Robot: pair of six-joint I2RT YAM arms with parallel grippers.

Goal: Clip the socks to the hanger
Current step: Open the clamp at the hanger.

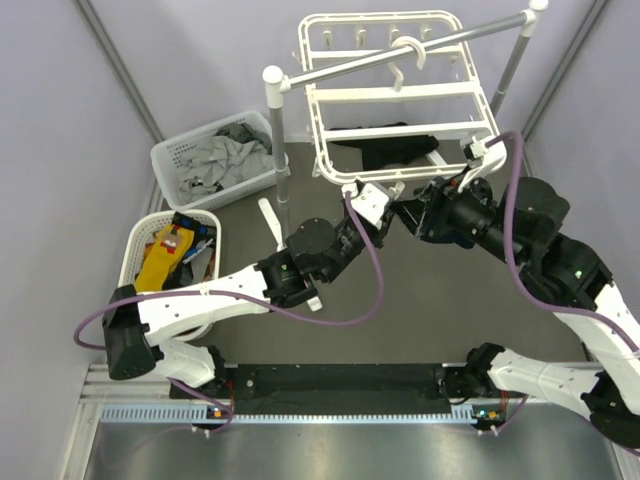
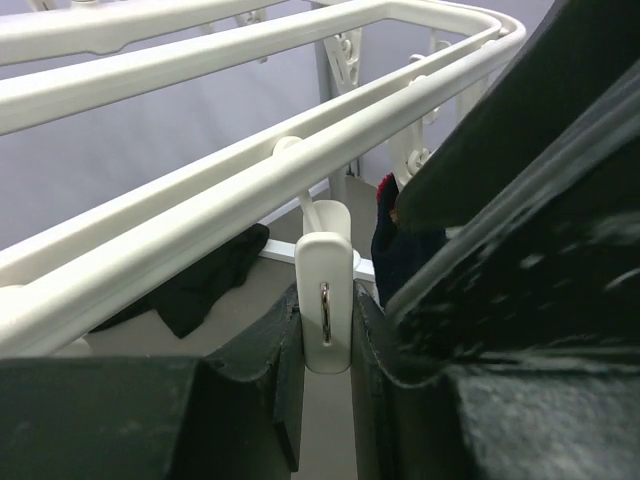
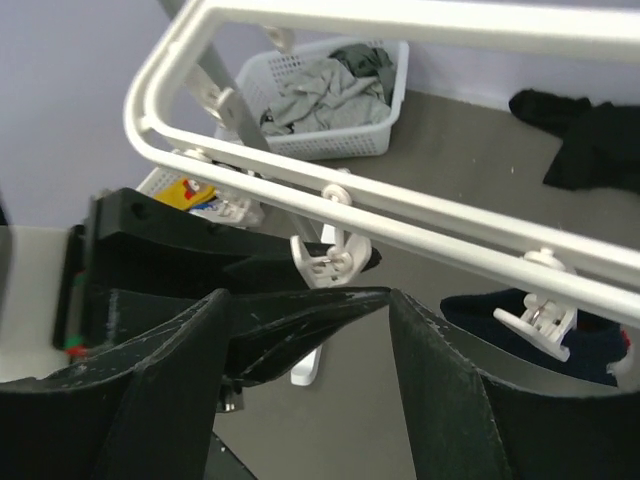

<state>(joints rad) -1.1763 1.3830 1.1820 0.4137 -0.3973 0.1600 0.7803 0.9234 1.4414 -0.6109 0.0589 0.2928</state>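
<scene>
The hanger (image 1: 395, 94) hangs by its hook from the pole rack (image 1: 279, 140) at the far side. Its near rail runs just above both grippers, which meet almost nose to nose under the left half of that rail, with little room between them. The rack's upright post stands close beside the left forearm. Nearer the arm bases, the grey floor (image 1: 420, 300) lies bare. A black garment (image 1: 385, 148) lies on the floor beneath the frame. Two white baskets sit well off to the left: the far basket (image 1: 165, 160) holds grey cloths (image 1: 225, 155), and the near basket (image 1: 133, 245) holds a yellow-orange sock (image 1: 160, 262) among others. The left gripper (image 2: 327, 330) is pinched onto a clip (image 2: 325, 300) dangling from the near rail, one finger pressed to each side of it. The right gripper (image 3: 310, 305) is spread wide, with nothing between its fingers. A navy sock (image 2: 403, 262) with a red end hangs just beyond the pinched clip, at the next clip along the rail. It lies between the two grippers and close to the right one's finger. Whether that clip bites it is unclear.
</scene>
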